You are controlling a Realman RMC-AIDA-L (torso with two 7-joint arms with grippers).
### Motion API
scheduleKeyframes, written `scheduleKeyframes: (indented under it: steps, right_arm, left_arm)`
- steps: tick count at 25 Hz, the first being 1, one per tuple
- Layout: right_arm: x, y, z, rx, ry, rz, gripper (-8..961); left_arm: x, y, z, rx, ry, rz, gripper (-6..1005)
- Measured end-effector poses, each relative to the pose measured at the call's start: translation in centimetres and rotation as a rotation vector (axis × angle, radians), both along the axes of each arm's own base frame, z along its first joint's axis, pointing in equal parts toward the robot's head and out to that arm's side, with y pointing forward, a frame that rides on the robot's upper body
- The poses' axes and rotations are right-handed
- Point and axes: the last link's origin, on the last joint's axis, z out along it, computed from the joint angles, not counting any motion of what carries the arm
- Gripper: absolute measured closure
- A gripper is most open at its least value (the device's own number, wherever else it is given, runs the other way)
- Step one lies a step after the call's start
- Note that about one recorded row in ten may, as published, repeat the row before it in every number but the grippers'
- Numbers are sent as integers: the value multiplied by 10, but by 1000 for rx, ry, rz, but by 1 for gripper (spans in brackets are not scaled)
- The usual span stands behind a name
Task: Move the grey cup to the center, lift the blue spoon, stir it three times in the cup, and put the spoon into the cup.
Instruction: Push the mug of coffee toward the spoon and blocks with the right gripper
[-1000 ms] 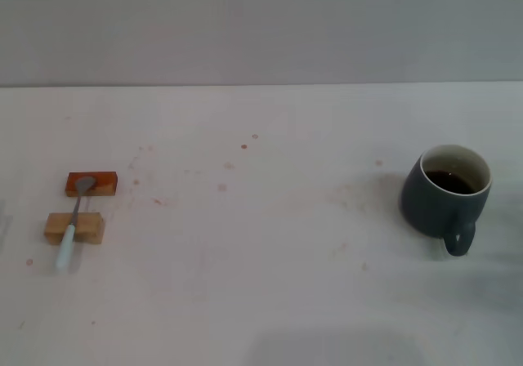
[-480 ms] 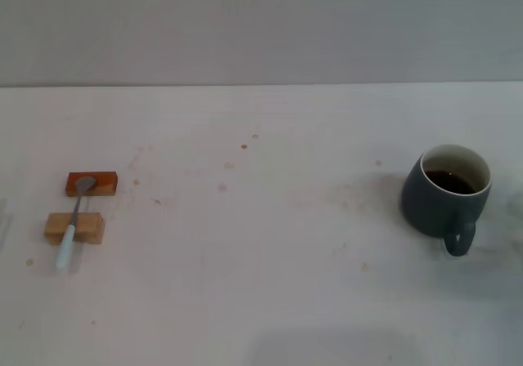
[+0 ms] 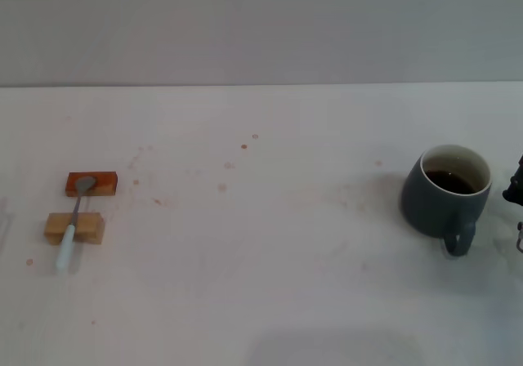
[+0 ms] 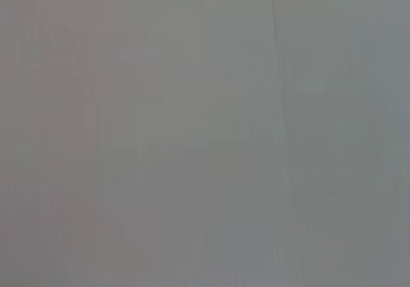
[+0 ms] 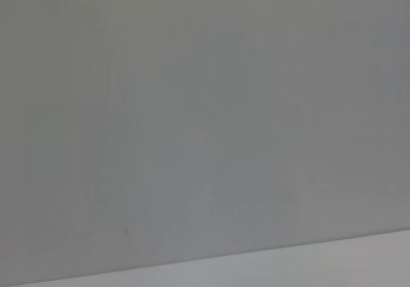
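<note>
Head view. You see the white table (image 3: 261,301) run back to a straight far edge against a plain grey wall (image 3: 261,23); faint reddish specks mark its middle, which otherwise lies bare between the two groups of things.

The grey cup (image 3: 445,196) stands upright near the right side, handle turned toward you and dark liquid showing inside its white wall. Broad bare table lies to its left; on its right only a narrow strip remains before the picture's edge.

The right gripper (image 3: 515,194) shows only as a dark sliver at that right edge, just beside the cup and apart from it. You cannot tell how its jaws stand, since too little of it is in sight.

The blue spoon (image 3: 73,223) lies well apart on the left side, its metal bowl resting on the orange-brown block (image 3: 91,184), its stem crossing the tan block (image 3: 74,228), its pale handle pointing toward you and overhanging the table. Bare table surrounds this group on the near and far sides.

The left gripper does not appear. Left wrist view: flat grey only. Right wrist view: grey wall with a pale strip of table along one edge.
</note>
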Motion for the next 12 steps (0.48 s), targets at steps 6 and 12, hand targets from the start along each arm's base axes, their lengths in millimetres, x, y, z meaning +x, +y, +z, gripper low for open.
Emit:
scheduleKeyframes:
  steps: [6, 12]
  right_arm:
    - [-3, 1, -3, -17, -1, 13, 954]
    - [-13, 2, -12, -52, 1, 48, 954]
  left_arm:
    - [0, 0, 0, 0, 0, 0, 169]
    - [0, 0, 0, 1, -1, -2, 169]
